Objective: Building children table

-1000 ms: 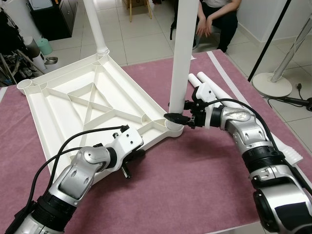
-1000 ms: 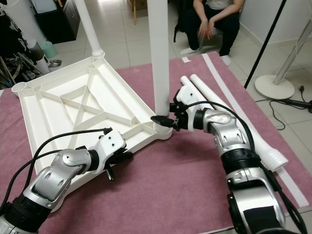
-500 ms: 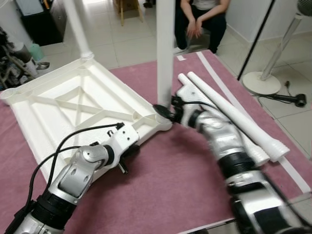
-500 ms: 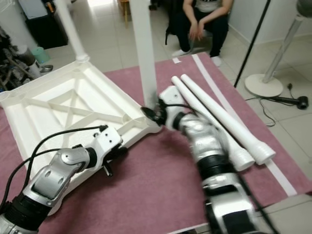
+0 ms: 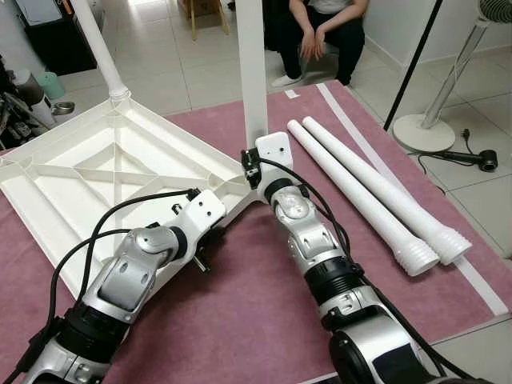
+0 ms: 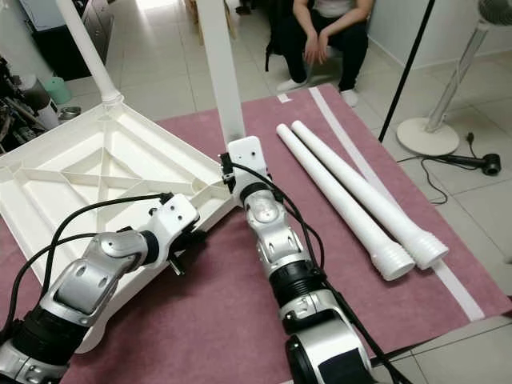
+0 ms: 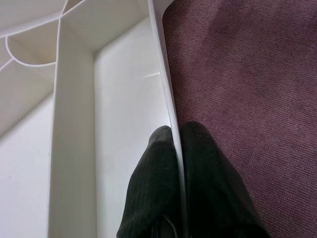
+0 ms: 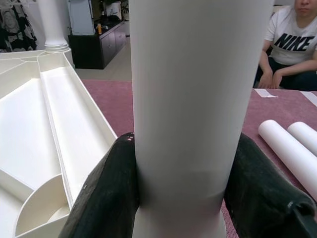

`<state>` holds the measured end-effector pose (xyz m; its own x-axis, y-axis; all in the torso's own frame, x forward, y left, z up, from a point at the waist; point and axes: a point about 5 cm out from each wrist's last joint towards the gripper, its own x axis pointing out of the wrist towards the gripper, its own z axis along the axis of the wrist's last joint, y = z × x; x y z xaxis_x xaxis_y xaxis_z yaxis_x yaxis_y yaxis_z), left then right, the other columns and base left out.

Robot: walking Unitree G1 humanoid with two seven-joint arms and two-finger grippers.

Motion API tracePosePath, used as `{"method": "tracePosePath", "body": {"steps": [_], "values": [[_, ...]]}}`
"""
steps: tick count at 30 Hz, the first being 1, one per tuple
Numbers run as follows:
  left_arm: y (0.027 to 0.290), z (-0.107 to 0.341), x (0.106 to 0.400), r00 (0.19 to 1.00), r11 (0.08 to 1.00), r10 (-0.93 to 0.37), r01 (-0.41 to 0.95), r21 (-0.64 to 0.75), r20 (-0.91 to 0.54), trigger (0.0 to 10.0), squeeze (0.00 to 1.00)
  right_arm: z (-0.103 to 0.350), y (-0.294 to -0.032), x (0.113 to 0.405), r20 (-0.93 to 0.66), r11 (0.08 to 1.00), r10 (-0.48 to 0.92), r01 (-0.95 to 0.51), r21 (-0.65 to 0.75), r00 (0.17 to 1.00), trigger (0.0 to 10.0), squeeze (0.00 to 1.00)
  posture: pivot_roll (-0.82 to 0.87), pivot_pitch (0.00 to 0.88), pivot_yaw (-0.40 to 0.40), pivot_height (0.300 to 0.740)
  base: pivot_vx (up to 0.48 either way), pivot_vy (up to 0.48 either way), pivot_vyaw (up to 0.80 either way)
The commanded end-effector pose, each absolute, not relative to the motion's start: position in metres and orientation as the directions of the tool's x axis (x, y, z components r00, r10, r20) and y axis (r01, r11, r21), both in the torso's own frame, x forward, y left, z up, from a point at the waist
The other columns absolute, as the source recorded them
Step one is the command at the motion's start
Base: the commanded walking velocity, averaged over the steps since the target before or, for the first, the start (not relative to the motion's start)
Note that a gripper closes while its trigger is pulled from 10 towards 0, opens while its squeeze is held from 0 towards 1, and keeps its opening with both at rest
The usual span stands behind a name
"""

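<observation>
Arms both reach forward over the maroon carpet (image 5: pixel 264 320). Left arm bends in from the lower left, wrist turned in, left pincer (image 7: pixel 174 144) closed on the near edge rim of the white tabletop (image 5: pixel 96 172): one black finger (image 7: pixel 153 198) inside the rim, the other outside over the carpet, thin wall pinched between them. Right arm stretches straight ahead, its white wrist block up against the base of the upright leg (image 5: pixel 251 68). Right pincer (image 8: pixel 185 198) clamps that leg low down, just above its socket; fingers (image 8: pixel 111 193) press on either side of the tube, spread about as wide as the tube.

Tabletop lies upside down on the carpet, ribbed underside up, open compartments between the ribs. Its near right corner holds the gripped leg, standing upright. Far corner holds a second leg (image 5: pixel 96 48), also standing, leaning a bit. Left corner socket (image 6: pixel 10 164) is a round cup.

Two loose legs (image 5: pixel 376 188) lie side by side on the carpet to the right of the right arm, touching or nearly so, ridged ends toward the robot. White strip (image 5: pixel 400 184) runs along the carpet's right side. Person (image 5: pixel 316 32) sits beyond the carpet, hands together over the knees. Fan stand (image 5: pixel 424 128) on the tiled floor at right.
</observation>
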<state>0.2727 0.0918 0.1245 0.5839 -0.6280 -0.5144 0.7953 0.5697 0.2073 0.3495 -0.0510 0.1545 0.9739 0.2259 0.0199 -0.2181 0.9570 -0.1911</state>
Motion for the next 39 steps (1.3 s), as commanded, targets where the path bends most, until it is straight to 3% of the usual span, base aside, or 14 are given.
{"method": "tracePosePath", "body": {"steps": [1, 2, 3, 7, 8, 11, 15, 19, 24, 27, 29, 34, 37, 39], "values": [[0.062, 0.151, 0.255, 0.494, 0.418, -0.774, 0.869, 0.266, -0.397, 10.0, 0.00, 0.134, -0.050, 0.347, -0.069, 0.941, 0.201, -0.212, -0.263, 0.977, 10.0, 0.00, 0.01, 0.008, 0.118, 0.740, 0.000, 0.000, 0.00], [0.062, 0.151, 0.255, 0.494, 0.418, -0.774, 0.869, 0.266, -0.397, 10.0, 0.00, 0.134, -0.050, 0.347, -0.069, 0.941, 0.201, -0.212, -0.263, 0.977, 10.0, 0.00, 0.01, 0.008, 0.118, 0.740, 0.000, 0.000, 0.00], [0.063, 0.151, 0.255, 0.495, 0.420, -0.771, 0.868, 0.264, -0.401, 10.0, 0.00, 0.136, -0.050, 0.347, -0.060, 0.946, 0.191, -0.200, -0.254, 0.980, 10.0, 1.00, 0.01, 0.008, 0.117, 0.740, 0.000, 0.000, 0.00], [0.065, 0.150, 0.255, 0.497, 0.423, -0.766, 0.867, 0.262, -0.407, 10.0, 0.00, 0.140, -0.047, 0.346, -0.033, 0.947, 0.233, -0.235, -0.220, 0.972, 10.0, 1.00, 0.01, 0.009, 0.117, 0.740, 0.000, 0.000, 0.00], [0.066, 0.149, 0.254, 0.497, 0.423, -0.765, 0.867, 0.262, -0.410, 10.0, 0.00, 0.145, -0.041, 0.343, -0.008, 0.934, 0.298, -0.293, -0.202, 0.955, 10.0, 0.00, 0.01, 0.009, 0.117, 0.740, 0.000, 0.000, 0.00], [0.067, 0.149, 0.254, 0.497, 0.423, -0.763, 0.868, 0.261, -0.415, 10.0, 0.00, 0.153, -0.033, 0.338, 0.038, 0.911, 0.389, -0.378, -0.166, 0.920, 10.0, 0.00, 0.01, 0.010, 0.118, 0.740, 0.000, 0.000, 0.00], [0.071, 0.149, 0.253, 0.492, 0.414, -0.761, 0.870, 0.266, -0.423, 10.0, 0.00, 0.166, -0.033, 0.325, 0.094, 0.810, 0.582, -0.566, -0.153, 0.808, 10.0, 0.00, 0.01, 0.010, 0.117, 0.740, 0.000, 0.000, 0.00], [0.073, 0.148, 0.252, 0.489, 0.410, -0.760, 0.872, 0.268, -0.427, 10.0, 0.00, 0.167, -0.038, 0.320, 0.096, 0.773, 0.630, -0.611, -0.169, 0.771, 10.0, 0.00, 0.01, 0.010, 0.116, 0.740, 0.000, 0.000, 0.00], [0.081, 0.143, 0.250, 0.478, 0.395, -0.755, 0.878, 0.271, -0.448, 10.0, 0.00, 0.166, -0.070, 0.304, 0.018, 0.615, 0.775, -0.747, -0.251, 0.632, 10.0, 0.00, 0.01, 0.010, 0.112, 0.740, 0.000, 0.000, 0.00], [0.081, 0.143, 0.250, 0.478, 0.395, -0.755, 0.878, 0.271, -0.448, 10.0, 0.00, 0.166, -0.070, 0.304, 0.018, 0.615, 0.775, -0.747, -0.251, 0.632, 10.0, 0.00, 0.01, 0.010, 0.112, 0.740, 0.000, 0.000, 0.00], [0.089, 0.141, 0.244, 0.447, 0.359, -0.772, 0.893, 0.270, -0.452, 10.0, 0.00, 0.166, -0.092, 0.299, -0.058, 0.510, 0.834, -0.807, -0.297, 0.548, 10.0, 0.00, 0.00, 0.007, 0.117, 0.740, 0.000, 0.000, 0.00], [0.093, 0.140, 0.240, 0.427, 0.336, -0.783, 0.902, 0.270, -0.453, 10.0, 0.00, 0.168, -0.097, 0.301, -0.079, 0.474, 0.853, -0.828, -0.301, 0.517, 10.0, 0.00, 0.00, 0.007, 0.117, 0.740, 0.000, 0.000, 0.00], [0.109, 0.138, 0.230, 0.374, 0.271, -0.792, 0.923, 0.272, -0.482, 10.0, 0.00, 0.173, -0.094, 0.303, -0.153, 0.293, 0.925, -0.909, -0.295, 0.348, 10.0, 0.00, 0.03, 0.000, 0.099, 0.740, 0.000, 0.000, 0.00], [0.112, 0.137, 0.228, 0.367, 0.259, -0.790, 0.926, 0.274, -0.491, 10.0, 0.00, 0.174, -0.094, 0.302, -0.171, 0.248, 0.937, -0.924, -0.291, 0.306, 10.0, 0.00, 0.03, 0.000, 0.097, 0.740, 0.000, 0.000, 0.00]]}}
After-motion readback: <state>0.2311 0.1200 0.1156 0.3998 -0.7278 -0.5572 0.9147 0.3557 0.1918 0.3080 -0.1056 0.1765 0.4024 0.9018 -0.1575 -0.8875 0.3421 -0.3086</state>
